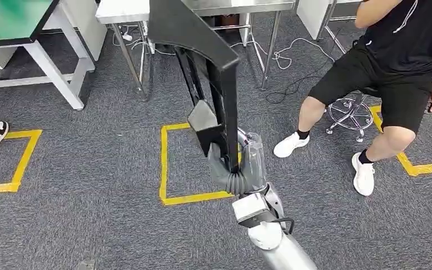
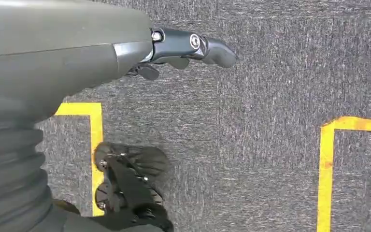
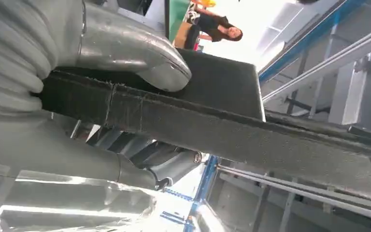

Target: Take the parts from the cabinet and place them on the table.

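Grey carpet (image 1: pixel 90 185) marked with yellow tape squares (image 1: pixel 166 169) spreads under me, with a steel-legged bench (image 1: pixel 202 7) beyond my right hand and a green-topped bench (image 1: pixel 11 19) far off to its left. A seated person (image 1: pixel 394 73) is just off to the hand's right, legs stretched toward it. My right hand (image 1: pixel 233 163) grips the low end of a long black part (image 1: pixel 202 50), thumb (image 3: pixel 145 55) pressed over one face and fingers (image 3: pixel 140 166) wrapped under it; the part rises up and away from the hand toward the steel bench, its far end well above the grip. My left hand (image 2: pixel 174 46) hangs over the carpet holding nothing, fingers loosely extended.

My worry is leverage: gripped so near one end, the part could pivot or slide in the hand if I swing quickly. I'd judge the tall end may clip the bench edge or sweep toward the person when I turn.
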Available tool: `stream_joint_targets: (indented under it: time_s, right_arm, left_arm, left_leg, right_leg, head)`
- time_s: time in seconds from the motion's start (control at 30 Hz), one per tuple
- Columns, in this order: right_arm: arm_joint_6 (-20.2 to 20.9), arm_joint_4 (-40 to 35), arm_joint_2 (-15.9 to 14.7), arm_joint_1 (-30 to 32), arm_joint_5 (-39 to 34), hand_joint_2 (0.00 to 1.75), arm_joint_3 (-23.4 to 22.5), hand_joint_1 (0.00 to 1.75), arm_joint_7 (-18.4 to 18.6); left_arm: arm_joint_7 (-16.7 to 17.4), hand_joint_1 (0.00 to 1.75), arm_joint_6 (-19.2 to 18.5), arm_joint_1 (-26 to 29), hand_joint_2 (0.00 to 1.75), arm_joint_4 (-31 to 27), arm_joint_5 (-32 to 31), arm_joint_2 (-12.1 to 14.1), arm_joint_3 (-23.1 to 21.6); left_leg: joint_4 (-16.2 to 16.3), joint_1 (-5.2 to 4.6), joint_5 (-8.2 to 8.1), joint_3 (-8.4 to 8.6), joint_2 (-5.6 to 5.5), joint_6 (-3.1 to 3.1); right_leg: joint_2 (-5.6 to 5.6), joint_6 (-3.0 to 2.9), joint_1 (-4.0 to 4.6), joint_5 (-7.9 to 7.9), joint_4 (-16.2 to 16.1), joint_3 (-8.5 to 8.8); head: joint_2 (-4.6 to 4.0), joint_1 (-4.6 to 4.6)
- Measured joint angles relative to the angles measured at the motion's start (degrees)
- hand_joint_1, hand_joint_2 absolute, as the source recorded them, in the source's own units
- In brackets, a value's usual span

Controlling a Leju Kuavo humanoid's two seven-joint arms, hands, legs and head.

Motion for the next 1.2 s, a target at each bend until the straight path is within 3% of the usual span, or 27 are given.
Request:
stream_joint_targets:
  time_s: [0.07, 0.1, 0.13, 0.17, 0.27, 0.3, 0.33, 0.43, 0.47, 0.5, 0.53, 0.6, 0.63, 0.67, 0.7, 0.77, 0.83, 0.9, 0.93, 0.97, 1.0, 1.03, 1.07, 1.1, 1.13, 1.17, 1.2]
  right_arm:
    - [0.0, 0.0, 0.0, -0.1, -0.1, 1.75, 0.0, 1.75, 0.0]
    - [0.0, 0.0, 0.2, -0.1, -0.1, 1.75, 0.0, 1.75, 0.0]
    - [0.0, 0.0, 0.2, -0.2, -0.3, 1.75, 0.0, 1.75, 0.0]
    - [0.0, 0.0, 0.2, -0.3, -0.5, 1.75, 0.0, 1.75, -0.1]
    - [0.3, 0.1, 0.3, -0.6, -1.0, 1.75, 0.0, 1.75, -0.1]
    - [0.4, 0.1, 0.3, -0.7, -1.2, 1.75, 0.0, 1.75, -0.1]
    - [0.5, 0.0, 0.3, -1.0, -1.2, 1.75, 0.0, 1.75, -0.1]
    - [0.8, 0.1, 0.1, -1.1, -1.5, 1.75, 0.1, 1.75, -0.1]
    - [1.1, 0.3, 0.0, -1.1, -1.9, 1.75, 0.1, 1.75, -0.1]
    - [1.5, 0.4, -0.1, -1.1, -2.2, 1.75, 0.1, 1.75, -0.1]
    - [1.6, 0.6, 0.0, -1.3, -2.5, 1.75, 0.1, 1.75, -0.1]
    - [2.0, 1.0, 0.0, -2.0, -2.8, 1.75, 0.1, 1.75, -0.1]
    - [2.1, 1.4, 0.1, -2.3, -3.0, 1.75, 0.1, 1.75, -0.1]
    - [2.1, 1.6, 0.2, -2.6, -3.1, 1.75, 0.1, 1.75, -0.1]
    - [2.1, 1.7, 0.3, -2.6, -3.1, 1.75, 0.1, 1.75, -0.1]
    - [2.1, 2.0, 0.6, -2.9, -3.1, 1.75, 0.1, 1.75, -0.1]
    - [2.1, 2.0, 0.9, -3.3, -3.1, 1.75, 0.0, 1.75, -0.1]
    - [2.1, 2.2, 1.1, -3.6, -3.1, 1.75, 0.0, 1.75, -0.1]
    - [2.1, 2.3, 1.1, -3.6, -3.1, 1.75, 0.0, 1.75, -0.1]
    - [2.1, 2.5, 1.1, -3.5, -3.2, 1.75, 0.0, 1.75, -0.1]
    - [2.1, 2.7, 1.1, -3.4, -3.3, 1.75, 0.0, 1.75, -0.1]
    - [2.1, 2.8, 1.1, -3.4, -3.3, 1.75, 0.0, 1.75, -0.1]
    - [2.1, 2.8, 1.1, -3.5, -3.3, 1.75, 0.0, 1.75, -0.1]
    - [2.2, 2.8, 1.2, -3.5, -3.3, 1.75, 0.0, 1.75, -0.1]
    - [2.2, 2.9, 1.2, -3.6, -3.4, 1.75, 0.0, 1.75, -0.2]
    - [2.3, 3.1, 1.2, -3.6, -3.5, 1.75, 0.1, 1.75, -0.2]
    - [2.4, 3.2, 1.4, -3.7, -3.5, 1.75, 0.1, 1.75, -0.3]
  left_arm:
    - [0.0, 0.0, 0.0, 0.0, 1.75, 0.0, 0.0, 0.0, 0.0]
    - [0.0, 0.0, 0.0, 0.0, 1.75, 0.0, 0.0, 0.0, 0.0]
    - [0.0, 0.0, 0.0, 0.0, 1.75, 0.0, 0.0, 0.3, 0.0]
    - [0.0, 0.0, 0.0, -0.2, 1.75, 0.0, 0.0, 0.2, 0.0]
    - [0.1, 0.0, 0.2, 0.1, 1.75, 0.0, -0.2, 0.3, 0.0]
    - [0.1, 0.0, 0.2, 0.0, 1.75, 0.0, -0.2, 0.2, 0.0]
    - [0.0, 0.0, 0.2, -0.2, 1.75, 0.0, -0.2, 0.2, 0.0]
    - [-0.1, 0.0, 0.1, -0.3, 1.75, 0.0, -0.4, 0.2, 0.0]
    - [-0.2, 0.0, 0.1, -0.2, 1.75, 0.0, -0.4, 0.2, 0.0]
    - [-0.3, 0.0, 0.2, -0.1, 1.75, 0.0, -0.3, 0.1, 0.0]
    - [-0.4, 0.0, 0.2, -0.2, 1.75, 0.0, -0.2, 0.0, 0.0]
    - [-0.5, 0.0, 0.2, -0.2, 1.75, 0.0, -0.2, -0.1, 0.0]
    - [-0.5, 0.0, 0.2, -0.3, 1.75, 0.0, -0.2, -0.1, 0.0]
    - [-0.6, 0.0, 0.3, -0.3, 1.75, 0.0, -0.2, -0.1, 0.0]
    - [-0.6, 0.0, 0.4, -0.5, 1.75, 0.0, -0.2, -0.1, 0.0]
    - [-0.6, 0.0, 0.5, -0.5, 1.75, 0.0, -0.2, -0.1, 0.0]
    - [-0.6, 0.0, 0.5, -0.7, 1.75, -0.1, -0.2, -0.1, 0.0]
    - [-0.5, 0.0, 0.5, -0.8, 1.75, 0.0, -0.3, -0.2, 0.0]
    - [-0.5, 0.0, 0.5, -0.8, 1.75, 0.0, -0.3, -0.2, 0.0]
    - [-0.5, 0.0, 0.5, -0.7, 1.75, 0.0, -0.3, -0.2, 0.0]
    - [-0.5, 0.0, 0.5, -0.7, 1.75, 0.0, -0.3, -0.2, 0.0]
    - [-0.5, 0.0, 0.5, -0.7, 1.75, 0.0, -0.3, -0.2, 0.0]
    - [-0.4, 0.0, 0.5, -0.7, 1.75, 0.0, -0.3, -0.2, 0.0]
    - [-0.4, 0.0, 0.5, -0.7, 1.75, 0.0, -0.3, -0.2, 0.0]
    - [-0.3, 0.0, 0.5, -0.6, 1.75, 0.0, -0.2, 0.2, 0.1]
    - [-0.3, 0.0, 0.5, -0.6, 1.75, 0.0, -0.2, 0.1, 0.2]
    - [-0.3, 0.0, 0.6, -0.5, 1.75, -0.1, -0.2, 0.4, 0.3]
  left_leg:
    - [-8.7, -0.12, 6.2, 3.23, 0.0, 0.79]
    - [-14.1, -0.38, 9.83, 5.41, 0.02, 1.72]
    - [-14.5, -0.87, 8.82, 5.48, 0.22, 2.14]
    - [-14.8, -1.38, 7.41, 5.57, 0.28, 2.64]
    - [-16.5, -1.69, 8.02, 7.2, -0.13, 4.12]
    - [-17.3, -1.21, 8.36, 8.95, -0.01, 4.31]
    - [-17.5, -1.09, 8.37, 9.41, -0.04, 4.66]
    - [-17.4, -1.17, 7.59, 9.7, -0.25, 4.44]
    - [-17.4, -1.17, 7.31, 9.91, -0.34, 4.33]
    - [-17.4, -1.15, 6.92, 10.36, -0.44, 4.16]
    - [-17.4, -1.06, 6.51, 10.87, -0.54, 3.89]
    - [-17.3, -0.89, 5.46, 12.21, -0.69, 3.18]
    - [-16.9, -1.25, 4.94, 12.37, -0.75, 2.75]
    - [-16.6, -1.32, 4.16, 12.19, -0.85, 2.48]
    - [-16.7, -1.38, 3.66, 12.14, -0.74, 1.99]
    - [-16.0, -1.19, 3.41, 12.91, -0.7, 1.52]
    - [-12.4, -0.73, 2.33, 11.14, -0.22, 0.79]
    - [-3.3, -0.4, -0.28, 5.73, -0.04, 0.15]
    - [0.5, -0.24, -2.13, 2.96, -0.02, -0.05]
    - [2.7, -0.15, -3.45, 0.8, 0.0, -0.11]
    - [2.4, -0.14, -3.26, -0.12, 0.01, 0.03]
    - [-0.2, -0.19, -1.48, 0.15, 0.0, 0.42]
    - [-4.4, -0.35, 1.73, 1.38, -0.02, 1.0]
    - [-9.4, -0.75, 5.78, 2.99, -0.01, 2.17]
    - [-13.4, -1.66, 10.1, 3.99, 0.02, 3.89]
    - [-15.3, -2.85, 10.52, 3.87, -0.59, 4.21]
    - [-15.6, -2.93, 10.19, 4.2, -1.47, 4.54]
  right_leg:
    - [0.05, 0.16, 0.22, -0.93, -0.1, 1.48]
    - [0.05, 0.23, 0.23, -1.44, -0.2, 1.97]
    - [0.1, 0.49, 0.52, -1.72, -0.2, 2.58]
    - [0.16, 0.79, 0.18, -1.85, -0.6, 2.29]
    - [0.07, 2.06, 0.82, -1.33, 0.2, 3.48]
    - [-0.04, 1.88, 0.73, -2.41, 1.4, 2.44]
    - [-0.04, 1.59, 0.8, -3.44, 4.5, 1.13]
    - [-0.07, 1.42, 0.54, -7.8, 17.3, -7.6]
    - [-0.07, 1.71, 0.52, -8.26, 19.1, -9.57]
    - [-0.11, 2.52, 0.41, -6.98, 17.9, -10.14]
    - [-0.14, 3.21, 0.31, -4.55, 14.5, -9.36]
    - [-0.29, 4.92, -0.13, 2.06, 3.7, -5.95]
    - [-0.5, 4.99, -0.09, 3.54, 0.1, -5.64]
    - [-0.77, 2.79, 0.0, 2.1, 0.2, -5.36]
    - [-0.55, 2.33, 0.07, 2.95, 0.2, -4.71]
    - [-0.4, 1.01, -0.26, 2.81, 0.0, -4.07]
    - [-0.32, 0.36, -0.56, 2.45, -0.2, -2.69]
    - [-0.28, -0.34, -0.33, 1.74, -0.2, -1.96]
    - [-0.23, -0.37, -0.22, 1.34, -0.1, -1.62]
    - [-0.09, -0.37, -0.12, 0.85, -0.1, -1.13]
    - [0.11, -0.32, 0.01, 0.36, -0.1, -0.49]
    - [0.24, -0.29, 0.23, -0.19, -0.2, 0.32]
    - [0.29, -0.3, 0.49, -0.79, -0.2, 1.24]
    - [0.28, -0.32, 0.82, -1.39, -0.3, 2.12]
    - [0.33, -0.4, 0.35, -1.82, -0.5, 1.99]
    - [0.8, 0.1, 0.94, -2.26, -0.5, 2.75]
    - [0.74, 0.5, 1.22, -2.7, -0.8, 3.02]
  head:
    - [0.0, 0.0]
    - [0.0, 0.02]
    - [0.0, 0.35]
    - [0.02, 0.18]
    - [0.02, 0.09]
    - [0.0, -0.02]
    - [0.0, 0.24]
    - [0.0, 0.28]
    - [0.0, 0.24]
    - [0.0, 0.26]
    - [0.0, 0.31]
    - [0.0, 0.35]
    - [0.0, 0.59]
    - [0.0, 0.5]
    - [0.02, 0.17]
    - [0.02, 0.26]
    - [0.0, 0.28]
    - [0.0, 0.22]
    - [0.0, 0.2]
    - [0.0, 0.2]
    - [0.0, 0.2]
    - [0.0, 0.18]
    - [0.0, 0.15]
    - [0.0, 0.15]
    - [0.0, 0.46]
    - [0.02, 0.42]
    - [0.0, 0.57]
